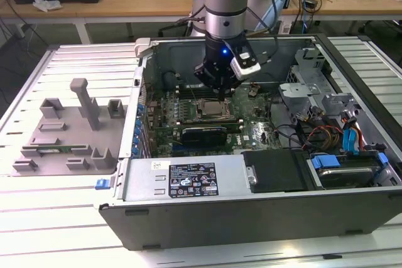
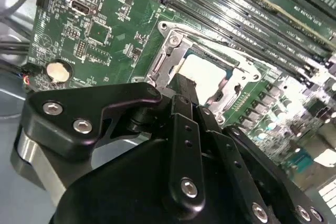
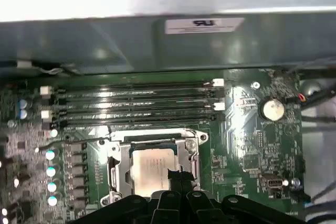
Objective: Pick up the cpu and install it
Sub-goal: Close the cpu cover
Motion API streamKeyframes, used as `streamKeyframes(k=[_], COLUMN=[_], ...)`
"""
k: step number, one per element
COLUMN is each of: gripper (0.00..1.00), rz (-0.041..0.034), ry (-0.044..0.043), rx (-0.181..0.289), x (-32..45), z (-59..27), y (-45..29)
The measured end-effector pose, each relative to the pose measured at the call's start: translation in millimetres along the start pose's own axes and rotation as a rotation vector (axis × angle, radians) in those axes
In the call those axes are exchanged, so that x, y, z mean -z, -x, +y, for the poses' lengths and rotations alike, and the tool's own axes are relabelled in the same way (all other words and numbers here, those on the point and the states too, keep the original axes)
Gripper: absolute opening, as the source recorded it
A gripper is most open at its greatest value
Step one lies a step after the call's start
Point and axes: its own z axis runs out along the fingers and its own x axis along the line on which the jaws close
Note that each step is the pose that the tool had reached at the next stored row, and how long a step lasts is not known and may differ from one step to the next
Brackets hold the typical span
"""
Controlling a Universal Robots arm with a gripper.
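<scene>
item inspected: the cpu (image 3: 152, 167) lies flat inside the socket frame (image 3: 113, 167) on the motherboard (image 3: 247, 145), shiny face up. it is down in the open computer case (image 1: 188, 180), near the case's middle in the exterior view.

gripper (image 3: 176, 175): it hangs directly over the socket, fingers pointing down. in both wrist views the fingers appear pressed together into one narrow dark bar with nothing between them (the cpu is not gripped).

governing relation: the cpu lies straight below the fingertips. in the second wrist view the tips (image 2: 184, 88) overlap one edge of the chip (image 2: 206, 76), and the rest of its bright top spreads away beyond them. whether they touch it cannot be told.

orientation: the chip is square, so it has no long axis. its edges run square with the frame, one pair parallel to the memory slots (image 3: 136, 103) beside the socket. it looks level in its seat, no corner raised.

judgement: the chip appears already placed in the socket.
</scene>
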Motion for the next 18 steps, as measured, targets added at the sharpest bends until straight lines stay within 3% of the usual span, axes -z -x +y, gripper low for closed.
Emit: streamKeyframes(k=[1, 9, 18], gripper=[0.11, 0.11, 0.11], rz=[0.0052, 0.0058, 0.0058], ry=[0.0012, 0.0025, 0.0027], rx=[0.043, 0.098, 0.103], x=[-5.3, -10.6, -11.6], z=[-3.7, -7.7, -7.9], y=[-1.8, -13.7, -17.6])
